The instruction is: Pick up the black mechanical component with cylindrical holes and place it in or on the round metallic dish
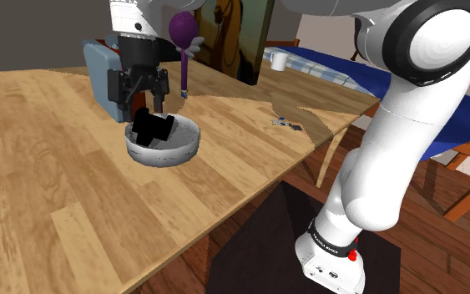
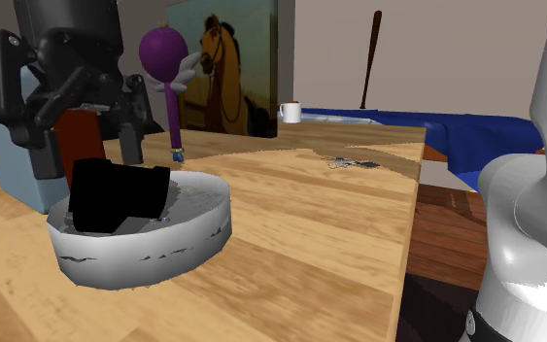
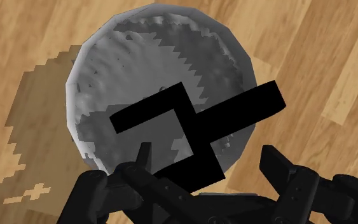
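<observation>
The gripper (image 1: pixel 144 100) hangs just above the dish (image 1: pixel 187 144), fingers spread and touching nothing. Below them the black part (image 1: pixel 152 128) lies tilted inside the grey dish (one arm crosses the rim in the wrist view). The dish sits on a wooden table (image 1: pixel 58 200), with a blue box (image 1: pixel 97 67) just behind it.

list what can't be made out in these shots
- black component: holes unreadable in all views; it is drawn flat black.
- its underside, second exterior view: hidden by the dish wall.
- blue-grey box, shoulder view: partly behind the gripper.
- small item near the table edge: too small to name.
</observation>
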Motion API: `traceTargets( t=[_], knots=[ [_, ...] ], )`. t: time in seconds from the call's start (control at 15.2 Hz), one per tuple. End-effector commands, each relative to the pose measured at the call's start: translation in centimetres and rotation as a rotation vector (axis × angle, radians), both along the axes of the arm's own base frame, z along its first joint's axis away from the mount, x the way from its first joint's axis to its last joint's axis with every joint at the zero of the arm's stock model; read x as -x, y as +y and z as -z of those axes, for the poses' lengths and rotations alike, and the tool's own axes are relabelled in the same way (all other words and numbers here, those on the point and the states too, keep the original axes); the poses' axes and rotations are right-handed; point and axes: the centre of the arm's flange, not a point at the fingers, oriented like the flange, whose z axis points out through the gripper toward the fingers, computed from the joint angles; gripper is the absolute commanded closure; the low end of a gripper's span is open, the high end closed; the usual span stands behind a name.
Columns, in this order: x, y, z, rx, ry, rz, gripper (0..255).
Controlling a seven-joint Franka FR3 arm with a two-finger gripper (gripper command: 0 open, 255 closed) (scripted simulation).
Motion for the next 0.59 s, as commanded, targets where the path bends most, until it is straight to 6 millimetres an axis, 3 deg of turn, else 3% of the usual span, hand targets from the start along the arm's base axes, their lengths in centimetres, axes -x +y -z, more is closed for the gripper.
traceTargets(
  t=[0.0, 0.46, 0.53],
  knots=[
    [0.07, 0.04, 0.66, 0.000, -0.001, 0.000, 0],
    [0.07, 0.04, 0.65, 0.000, 0.000, 0.000, 0],
    [0.07, 0.04, 0.65, 0.000, 0.000, 0.000, 255]
  ],
)
